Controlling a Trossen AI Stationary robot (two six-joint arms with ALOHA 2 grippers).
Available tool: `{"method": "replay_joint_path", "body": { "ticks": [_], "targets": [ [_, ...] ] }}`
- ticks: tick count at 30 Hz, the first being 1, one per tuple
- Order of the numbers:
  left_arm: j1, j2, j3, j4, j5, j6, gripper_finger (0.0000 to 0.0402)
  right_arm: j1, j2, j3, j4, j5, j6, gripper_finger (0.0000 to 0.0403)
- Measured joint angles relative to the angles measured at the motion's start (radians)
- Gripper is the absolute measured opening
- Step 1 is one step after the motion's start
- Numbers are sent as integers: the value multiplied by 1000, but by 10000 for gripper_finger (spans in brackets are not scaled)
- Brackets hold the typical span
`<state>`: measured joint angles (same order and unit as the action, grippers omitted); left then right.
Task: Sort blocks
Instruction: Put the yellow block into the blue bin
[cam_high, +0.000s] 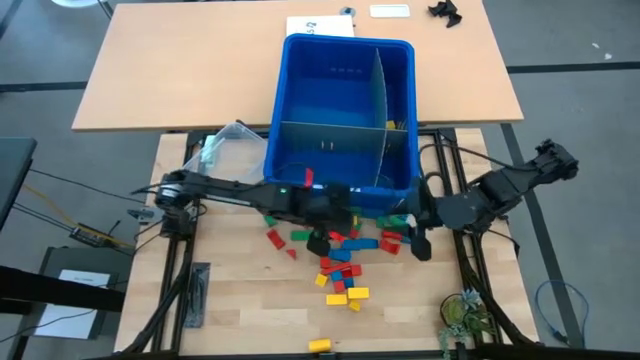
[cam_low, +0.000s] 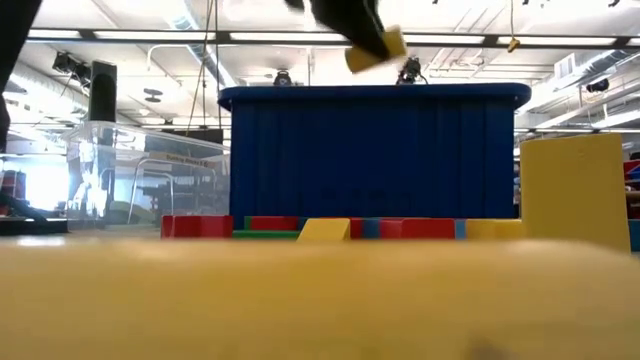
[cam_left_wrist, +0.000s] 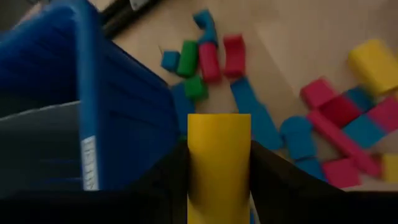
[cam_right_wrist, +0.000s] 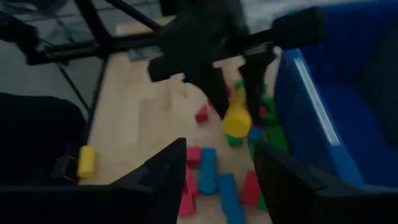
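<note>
Many red, blue, green and yellow blocks (cam_high: 342, 262) lie loose on the wooden table in front of the blue bin (cam_high: 345, 75). My left gripper (cam_left_wrist: 219, 149) is shut on a yellow block (cam_left_wrist: 219, 134) in the air just before the bin's near wall; the low view shows that yellow block (cam_low: 378, 48) at about the height of the bin's rim (cam_low: 370, 96). My right gripper (cam_right_wrist: 221, 149) hangs open to the right of the pile, nothing between its fingers, looking at the left gripper (cam_right_wrist: 230, 74). My left gripper pinches the yellow block by its two long sides (cam_left_wrist: 194, 163) between the two fingers. The fingers (cam_right_wrist: 252, 81) slant down and lie along the block, whose free end (cam_right_wrist: 237, 124) sticks out past them. The block is lifted clear of the table.
A clear plastic tub (cam_high: 232, 145) stands left of the bin. Grey dividers (cam_high: 380, 100) split the bin into compartments. One yellow block (cam_high: 320, 345) lies alone near the table's near edge. A second tabletop (cam_high: 180, 70) lies beyond. A green thing (cam_high: 462, 312) sits at the near right corner.
</note>
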<state>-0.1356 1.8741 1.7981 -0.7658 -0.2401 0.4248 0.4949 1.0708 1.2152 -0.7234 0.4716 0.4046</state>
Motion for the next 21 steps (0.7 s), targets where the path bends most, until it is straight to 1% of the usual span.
{"method": "replay_joint_path", "body": {
  "ticks": [4, 8, 10, 12, 14, 17, 21],
  "targets": [
    [-8, -77, 0, 14, 19, -80, 140, 44, 31, 0, 115, 42, -114, 181],
    [-9, -115, 1, 21, 80, -150, 143, 35, 87, 0, 227, 43, -263, 180],
    [-10, -123, 1, 23, 124, -188, 143, 23, 116, 0, 289, 36, -354, 182],
    [-11, -128, 1, 29, 183, -220, 143, 12, 138, -2, 347, 8, -474, 186],
    [-11, -129, 1, 31, 244, -245, 143, 7, 160, -1, 408, 4, -598, 188],
    [-10, -128, 1, 30, 304, -282, 143, 7, 193, -1, 407, 6, -772, 189],
    [-3, -128, 1, 33, 371, -331, 144, 7, 243, -1, 384, 9, -907, 190]
  ]
}}
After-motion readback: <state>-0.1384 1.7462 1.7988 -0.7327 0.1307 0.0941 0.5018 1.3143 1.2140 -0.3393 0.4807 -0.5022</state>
